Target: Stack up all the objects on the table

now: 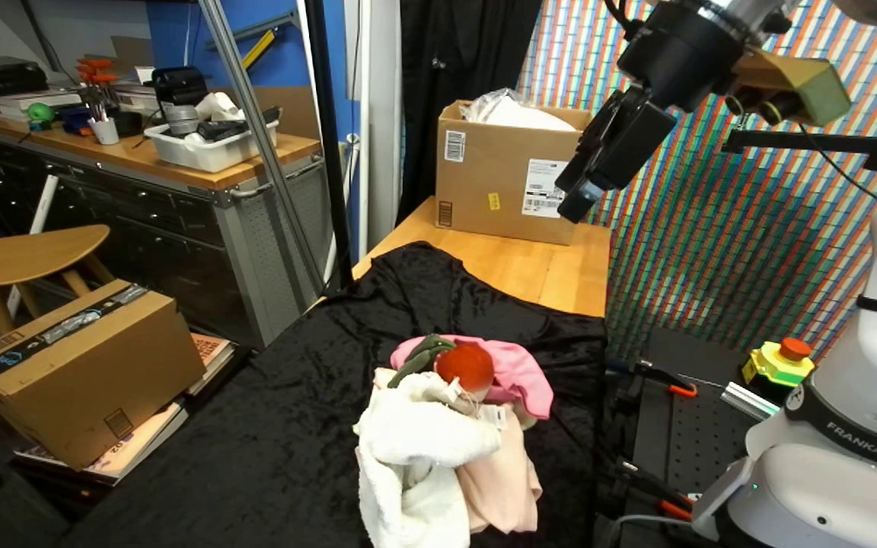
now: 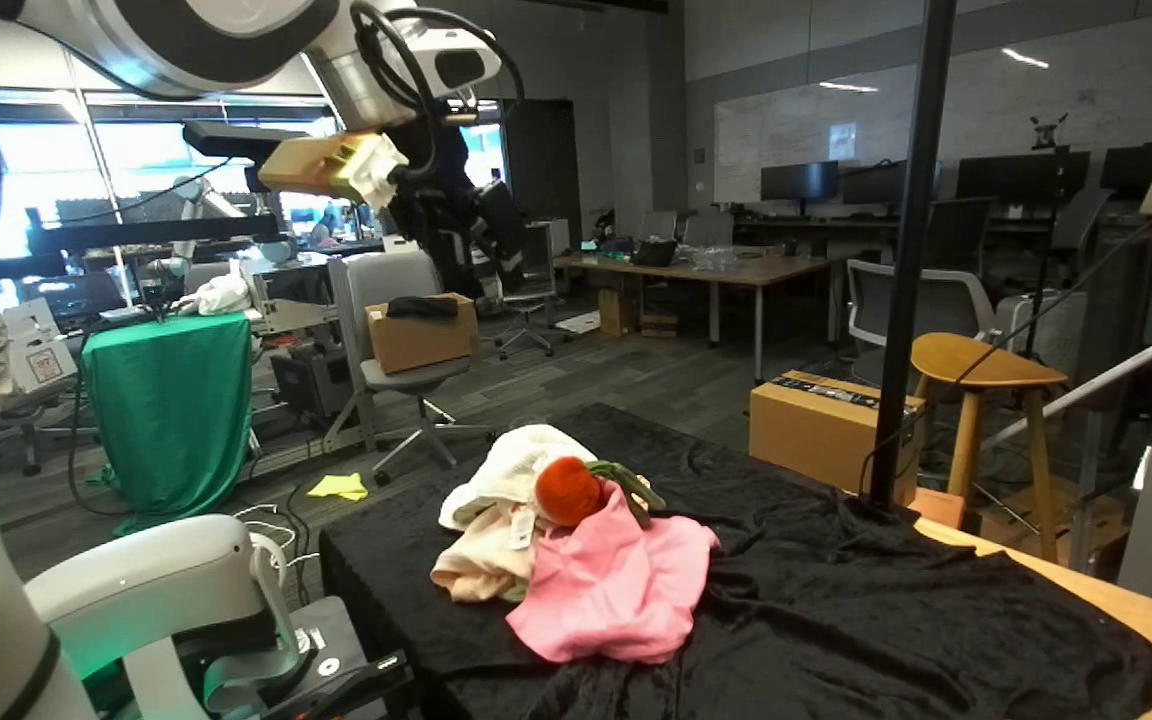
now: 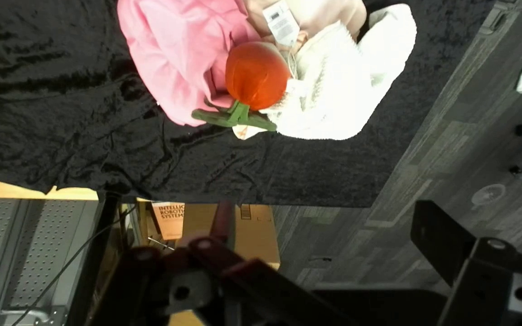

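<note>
On the table (image 1: 279,449), draped in black fabric, the objects lie together in one loose heap. A red round toy (image 3: 257,74) with green leaves (image 3: 238,117) rests on top, where the cloths meet. Under and beside it spreads a pink cloth (image 2: 616,590). A fluffy white cloth (image 1: 423,434) and a cream-peach cloth (image 1: 499,472) with a paper tag (image 3: 282,23) make up the other side. Their lower layers are hidden. High above the table and away from the heap, my gripper (image 3: 324,206) stands open, its fingers wide apart with nothing between them; it also shows in an exterior view (image 1: 579,199).
A cardboard box (image 1: 507,171) stands on the bare wooden end of the table. Another box (image 2: 816,430) sits beyond the table edge, near a dark upright post (image 2: 911,250). The robot base (image 1: 842,457) and an emergency stop button (image 1: 781,361) are beside the table.
</note>
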